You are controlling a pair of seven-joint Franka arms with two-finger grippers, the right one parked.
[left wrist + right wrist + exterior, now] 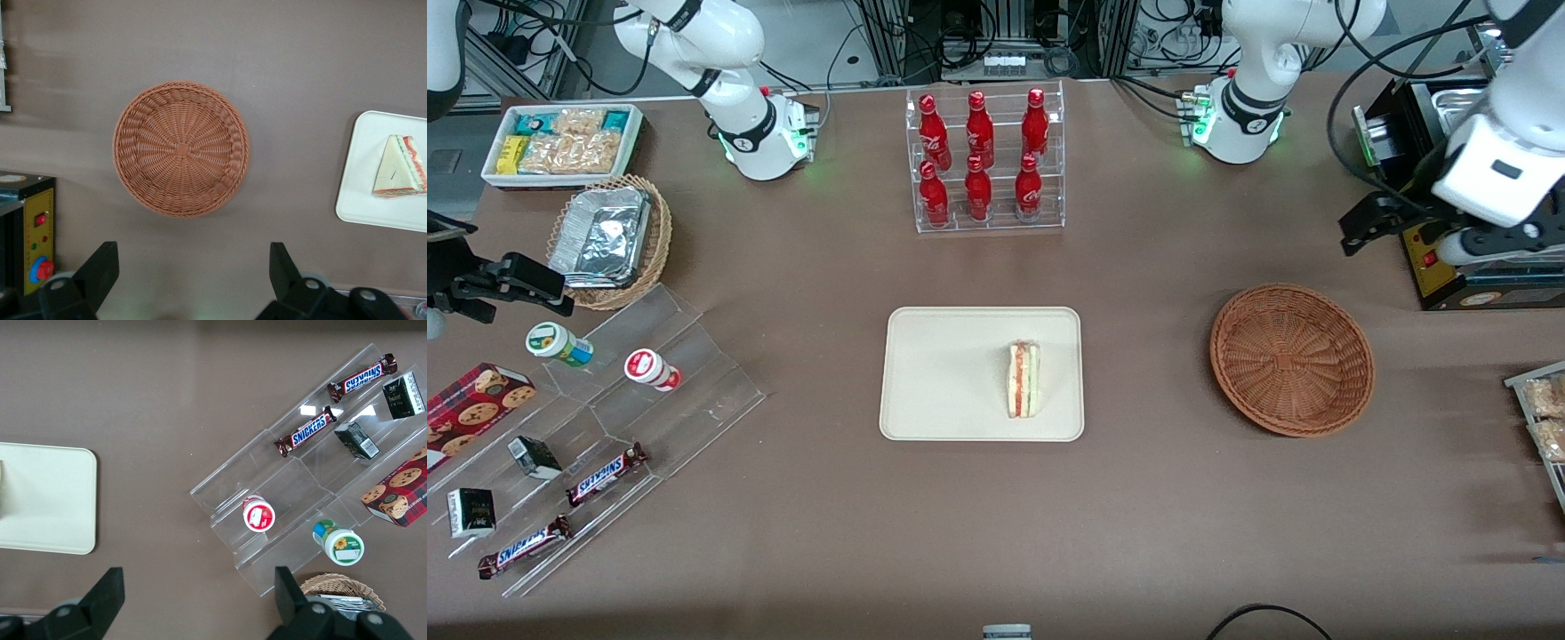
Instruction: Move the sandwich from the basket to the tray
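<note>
Front view: triangular white-bread sandwich (1024, 380) with red and green filling lying on the flat cream rectangular tray (934, 373), well apart from the bare round reddish-brown wicker basket (1291, 358); black two-finger claw (1371, 224) raised near that basket. Left wrist view: claw (193, 273) spread wide above the brown surface (300, 80), holding nothing, beside the basket (181, 148).

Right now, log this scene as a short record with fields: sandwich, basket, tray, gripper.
sandwich: triangular white-bread wedge with red and green filling, lying on the tray, toward its working-arm end
basket: round reddish-brown wicker basket, holding nothing, beside the tray toward the working arm's end of the table
tray: flat cream rectangular tray, mid-table
gripper: left arm's gripper, fingers open, holding nothing, raised above the table near the basket
</note>
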